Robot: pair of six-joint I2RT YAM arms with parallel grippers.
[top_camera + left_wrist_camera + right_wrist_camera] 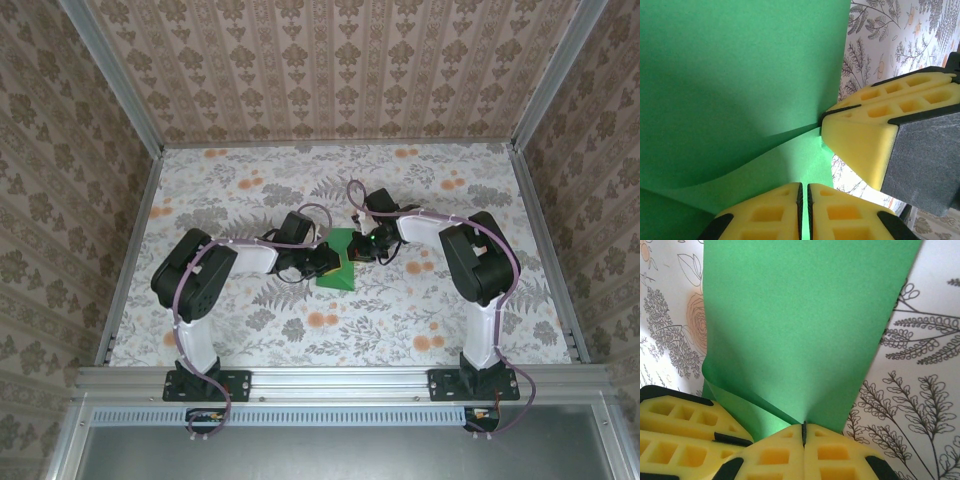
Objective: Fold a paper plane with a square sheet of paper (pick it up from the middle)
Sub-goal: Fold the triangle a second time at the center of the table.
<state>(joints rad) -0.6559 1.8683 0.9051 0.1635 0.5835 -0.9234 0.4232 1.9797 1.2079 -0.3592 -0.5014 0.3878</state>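
The bright green square sheet of paper [337, 263], bowed into a soft fold (layers curling apart), sits mid-way across the tabletop [250, 320] between the left tool [804, 192] and right tool [803, 430], only the right one clamped on it, the left slightly open.

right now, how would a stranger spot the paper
Find the floral table, then its middle, between the left arm and the right arm. The square sheet of paper is there, partly folded: the one plain bright green thing among flower prints.

Both arms are folding inward, wrists nearly meeting.
The left arm [205, 275] and right arm [470, 255] are bending at the elbows; the left jaws are slightly open and the right jaws are pinching tight on the green sheet [338, 270].
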